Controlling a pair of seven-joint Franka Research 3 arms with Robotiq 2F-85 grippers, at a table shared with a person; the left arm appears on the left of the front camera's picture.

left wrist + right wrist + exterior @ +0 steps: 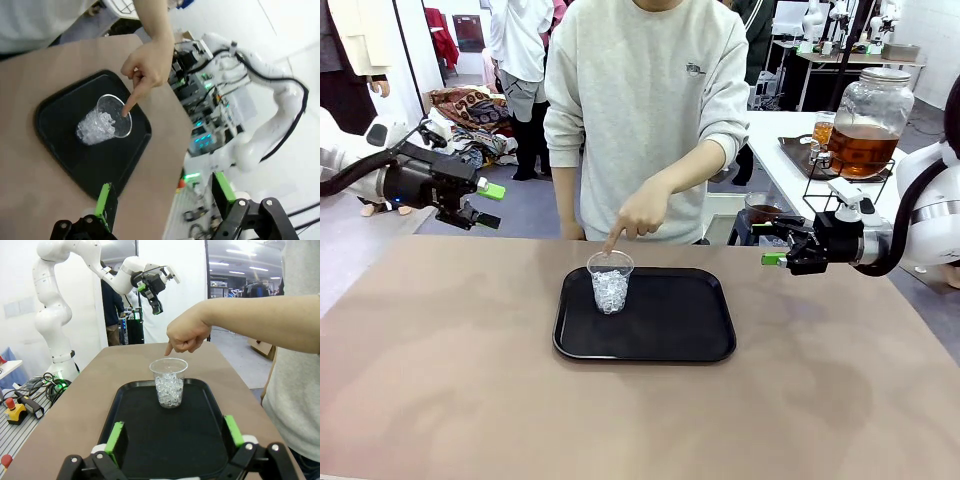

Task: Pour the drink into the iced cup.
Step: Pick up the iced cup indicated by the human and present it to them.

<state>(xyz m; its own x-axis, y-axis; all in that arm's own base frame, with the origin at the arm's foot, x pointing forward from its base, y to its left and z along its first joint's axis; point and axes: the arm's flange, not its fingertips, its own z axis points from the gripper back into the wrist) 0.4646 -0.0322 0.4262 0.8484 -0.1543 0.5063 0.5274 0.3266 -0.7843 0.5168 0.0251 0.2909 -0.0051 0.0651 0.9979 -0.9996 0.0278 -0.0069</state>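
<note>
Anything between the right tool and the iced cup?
The person's hand is above the cup, index finger at its far rim. Otherwise just bare tray and table lie between the right tool and the cup.

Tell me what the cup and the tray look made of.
The cup is clear and thin-walled, likely disposable plastic; the ice shows straight through. The tray is black and semi-gloss, with soft reflections and a moulded raised rim; probably plastic.
</note>
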